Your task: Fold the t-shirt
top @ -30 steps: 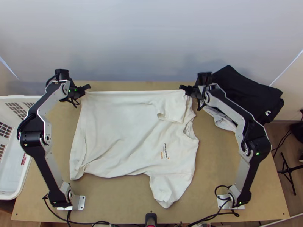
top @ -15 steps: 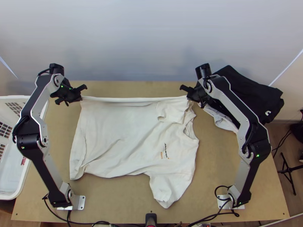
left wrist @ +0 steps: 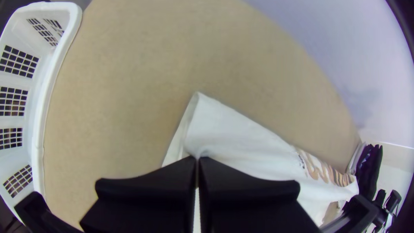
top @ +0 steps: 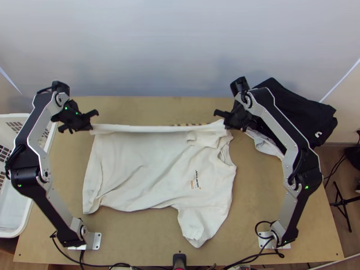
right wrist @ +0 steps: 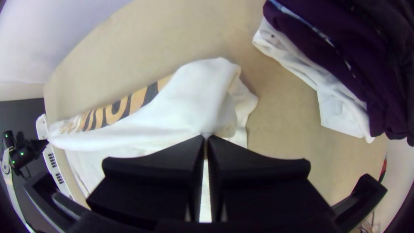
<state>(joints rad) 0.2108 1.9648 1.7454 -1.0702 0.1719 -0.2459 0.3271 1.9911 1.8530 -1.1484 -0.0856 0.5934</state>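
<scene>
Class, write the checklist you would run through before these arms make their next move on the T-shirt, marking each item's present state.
1. Left gripper shut on the T-shirt, toward its hem end: ok.
2. Right gripper shut on it, toward the collar end: ok.
3. Far edge stretched nearly straight between both grippers: ok.
4. Near sleeve folded in: not ok, it points out toward the table's near side.
5. Cloth apart from the clothes pile: ok, bare table lies between.
6. Layers beneath lying smooth: cannot tell, they are covered.
</scene>
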